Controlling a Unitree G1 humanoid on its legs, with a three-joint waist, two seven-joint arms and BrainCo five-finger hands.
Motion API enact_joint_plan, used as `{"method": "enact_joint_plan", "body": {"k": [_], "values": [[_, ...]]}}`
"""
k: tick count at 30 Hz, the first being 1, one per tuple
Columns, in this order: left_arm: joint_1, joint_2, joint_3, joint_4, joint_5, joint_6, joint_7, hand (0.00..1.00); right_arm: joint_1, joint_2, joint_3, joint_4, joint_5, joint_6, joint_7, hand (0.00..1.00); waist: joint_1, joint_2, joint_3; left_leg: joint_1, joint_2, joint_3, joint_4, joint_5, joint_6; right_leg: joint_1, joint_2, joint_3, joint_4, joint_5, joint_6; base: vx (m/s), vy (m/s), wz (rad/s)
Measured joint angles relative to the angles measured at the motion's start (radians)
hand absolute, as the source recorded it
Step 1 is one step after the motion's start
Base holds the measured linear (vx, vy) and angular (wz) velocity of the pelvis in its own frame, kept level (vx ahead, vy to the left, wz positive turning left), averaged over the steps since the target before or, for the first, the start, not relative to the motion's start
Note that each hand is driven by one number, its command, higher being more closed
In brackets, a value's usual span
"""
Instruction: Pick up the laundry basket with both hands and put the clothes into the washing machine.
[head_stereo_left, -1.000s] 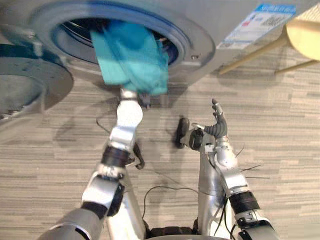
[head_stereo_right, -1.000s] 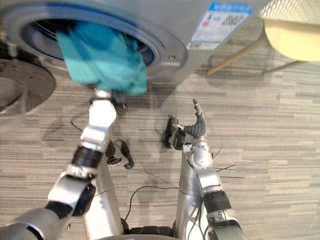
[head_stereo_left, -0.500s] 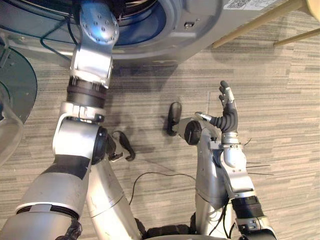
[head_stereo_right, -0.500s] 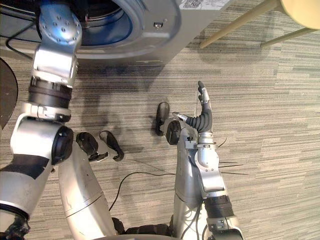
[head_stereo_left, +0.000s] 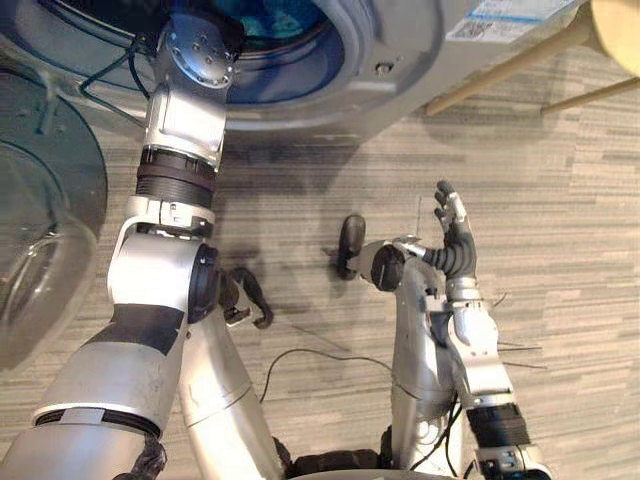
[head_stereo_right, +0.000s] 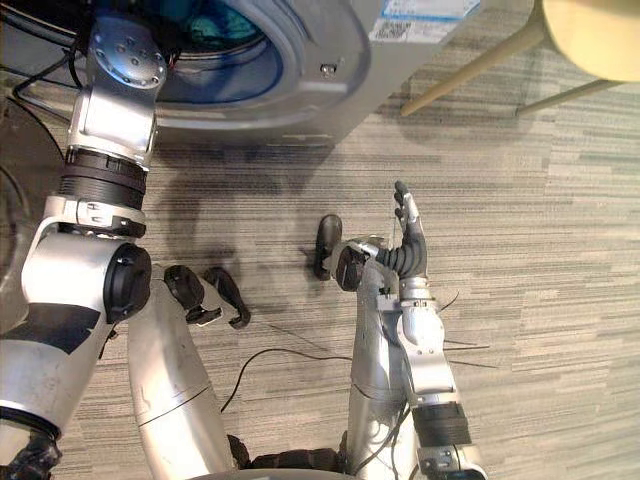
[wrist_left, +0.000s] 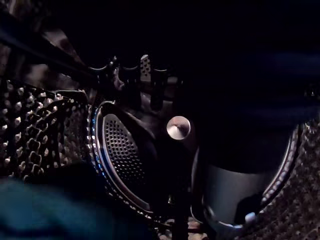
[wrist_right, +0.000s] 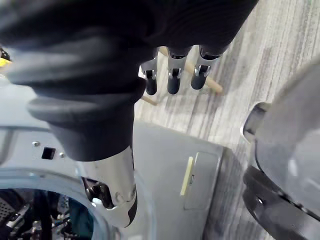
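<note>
The washing machine (head_stereo_left: 400, 60) stands at the top of the eye views with its round opening (head_stereo_left: 330, 60) uncovered. A teal cloth (head_stereo_left: 283, 14) lies inside the drum. It also shows low in the dark left wrist view as the teal cloth (wrist_left: 45, 210), beside the perforated drum wall (wrist_left: 35, 130). My left arm (head_stereo_left: 190, 100) reaches in through the opening, and its hand is hidden inside the drum. My right hand (head_stereo_left: 452, 238) hovers over the floor in front of the machine, open and empty, fingers (wrist_right: 172, 75) straight.
The machine's glass door (head_stereo_left: 40, 230) hangs open at the left. A pale chair with wooden legs (head_stereo_left: 500, 70) and a round seat (head_stereo_left: 615, 30) stands at the upper right. Striped grey floor (head_stereo_left: 560, 200) spreads in front of the machine.
A second ago my left hand held the teal cloth at the drum's opening. Now the arm reaches inside and the cloth lies in the drum. The camera has shifted.
</note>
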Motion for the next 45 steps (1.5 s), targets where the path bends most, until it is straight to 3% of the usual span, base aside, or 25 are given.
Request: {"method": "enact_joint_plan", "body": {"k": [3, 6, 7, 11, 14, 17, 20, 23, 27, 34, 35, 36, 37, 38, 40, 42, 43, 45], "values": [[0.176, -0.018, -0.001, -0.160, -0.013, -0.018, 0.011, 0.00, 0.001, 0.003, 0.015, -0.001, -0.002, 0.003, -0.001, 0.00, 0.008, 0.002, -0.010, 0.085, -0.014, 0.000, -0.064, 0.012, -0.019, 0.087, -0.001, -0.012, -0.043, -0.007, -0.008, 0.03, -0.057, 0.15], [0.424, -0.087, 0.001, -0.251, -0.079, -0.053, 0.030, 0.00, 0.023, 0.025, 0.016, 0.010, -0.004, 0.007, -0.004, 0.00, 0.017, 0.010, -0.127, 0.122, -0.022, 0.009, -0.141, 0.030, -0.028, 0.122, -0.001, -0.025, -0.096, -0.016, -0.009, 0.04, -0.060, 0.11], [0.471, -0.106, 0.001, -0.266, -0.100, -0.063, 0.031, 0.00, 0.021, 0.026, 0.016, 0.017, -0.005, 0.009, -0.004, 0.00, 0.020, 0.011, -0.136, 0.139, -0.029, 0.011, -0.159, 0.033, -0.031, 0.138, -0.002, -0.026, -0.107, -0.019, -0.007, 0.04, -0.047, 0.19], [0.829, -0.226, -0.007, -0.357, -0.234, -0.120, 0.022, 0.00, 0.025, 0.033, 0.012, 0.067, -0.021, 0.051, -0.003, 0.00, 0.046, 0.014, -0.142, 0.357, -0.047, 0.045, -0.306, 0.059, -0.049, 0.337, 0.002, -0.035, -0.210, -0.028, -0.008, 0.08, -0.076, 0.14], [1.089, -0.312, -0.024, -0.358, -0.306, -0.146, -0.028, 0.00, 0.063, 0.033, -0.019, 0.167, -0.021, 0.079, -0.002, 0.00, 0.057, 0.042, -0.181, 0.547, -0.068, 0.075, -0.457, 0.092, -0.059, 0.519, 0.003, -0.045, -0.329, -0.024, 0.001, 0.11, -0.045, 0.15], [1.296, -0.326, -0.058, -0.352, -0.367, -0.180, -0.083, 0.00, 0.133, 0.033, -0.034, 0.262, -0.018, 0.098, -0.002, 0.00, 0.061, 0.062, -0.243, 0.755, -0.103, 0.123, -0.646, 0.142, -0.059, 0.700, 0.004, -0.039, -0.473, 0.001, 0.030, 0.16, 0.006, 0.11], [1.388, -0.340, -0.047, -0.296, -0.394, -0.204, -0.120, 0.00, 0.190, 0.034, -0.041, 0.344, 0.001, 0.107, 0.001, 0.00, 0.064, 0.086, -0.299, 0.918, -0.122, 0.172, -0.817, 0.195, -0.054, 0.846, 0.021, -0.032, -0.625, 0.050, 0.050, 0.18, 0.039, -0.11], [1.415, -0.339, -0.022, -0.124, -0.400, -0.218, -0.151, 0.00, 0.212, 0.036, -0.069, 0.485, 0.045, 0.117, 0.001, 0.00, 0.065, 0.100, -0.360, 1.063, -0.152, 0.226, -0.999, 0.257, -0.052, 0.965, 0.043, -0.009, -0.788, 0.112, 0.069, 0.13, 0.068, -0.28], [1.412, -0.325, 0.000, 0.102, -0.381, -0.217, -0.169, 0.00, 0.193, 0.009, -0.119, 0.716, 0.079, 0.121, 0.001, 0.00, 0.053, 0.121, -0.405, 1.222, -0.199, 0.303, -1.245, 0.354, -0.051, 1.096, 0.084, 0.042, -1.038, 0.236, 0.085, 0.13, 0.083, -0.42], [1.398, -0.282, -0.002, 0.163, -0.316, -0.218, -0.168, 0.00, 0.172, -0.024, -0.136, 0.775, 0.092, 0.119, -0.001, 0.00, 0.042, 0.119, -0.404, 1.352, -0.236, 0.459, -1.300, 0.365, -0.050, 1.125, 0.137, 0.196, -1.112, 0.312, 0.090, 0.05, 0.060, -0.84], [1.398, -0.275, -0.005, 0.163, -0.310, -0.219, -0.168, 0.00, 0.154, -0.023, -0.126, 0.774, 0.096, 0.119, -0.003, 0.00, 0.028, 0.114, -0.402, 1.369, -0.233, 0.514, -1.313, 0.364, -0.048, 1.110, 0.134, 0.151, -1.126, 0.303, 0.067, -0.11, -0.005, -1.09], [1.387, -0.275, -0.015, 0.168, -0.301, -0.218, -0.169, 0.00, 0.130, -0.025, -0.123, 0.773, 0.098, 0.118, -0.004, 0.00, 0.008, 0.135, -0.396, 1.384, -0.216, 0.583, -1.341, 0.360, -0.044, 1.100, 0.091, -0.030, -1.078, 0.217, -0.004, -0.12, -0.002, -1.24], [1.381, -0.270, -0.034, 0.166, -0.285, -0.220, -0.170, 0.00, 0.117, -0.021, -0.120, 0.774, 0.098, 0.119, -0.005, 0.00, 0.003, 0.136, -0.390, 1.401, -0.210, 0.624, -1.361, 0.358, -0.049, 1.081, 0.039, -0.200, -1.004, 0.185, -0.043, -0.07, 0.001, -1.23], [1.380, -0.257, -0.056, 0.165, -0.272, -0.221, -0.171, 0.00, 0.117, -0.013, -0.106, 0.773, 0.097, 0.118, -0.004, 0.00, 0.006, 0.113, -0.393, 1.417, -0.221, 0.674, -1.356, 0.352, -0.059, 1.080, -0.013, -0.346, -0.963, 0.135, -0.060, -0.01, 0.000, -1.61], [1.384, -0.263, -0.083, 0.167, -0.262, -0.217, -0.189, 0.00, 0.094, -0.011, -0.079, 0.776, 0.096, 0.118, -0.005, 0.00, 0.011, 0.118, -0.398, 1.447, -0.207, 0.775, -1.338, 0.339, -0.073, 1.122, -0.063, -0.583, -0.924, 0.079, -0.131, 0.08, -0.081, -2.01], [1.369, -0.264, -0.103, 0.167, -0.246, -0.217, -0.190, 0.00, 0.074, -0.011, -0.056, 0.775, 0.092, 0.117, -0.006, 0.00, 0.016, 0.101, -0.402, 1.465, -0.208, 0.825, -1.308, 0.325, -0.095, 1.129, -0.129, -0.734, -0.840, 0.062, -0.116, 0.19, -0.178, -2.17], [1.350, -0.263, -0.111, 0.169, -0.243, -0.215, -0.190, 0.00, 0.065, -0.011, -0.051, 0.775, 0.085, 0.117, -0.008, 0.00, 0.026, 0.102, -0.399, 1.477, -0.188, 0.855, -1.249, 0.286, -0.117, 1.123, -0.133, -0.735, -0.801, 0.073, -0.080, 0.22, -0.224, -2.25], [1.330, -0.264, -0.113, 0.181, -0.241, -0.215, -0.189, 0.00, 0.058, -0.014, -0.040, 0.782, 0.077, 0.117, -0.010, 0.00, 0.028, 0.118, -0.392, 1.495, -0.101, 0.863, -1.058, 0.265, -0.117, 1.119, -0.057, -0.626, -0.808, 0.064, -0.078, 0.25, -0.226, -2.07]]}}
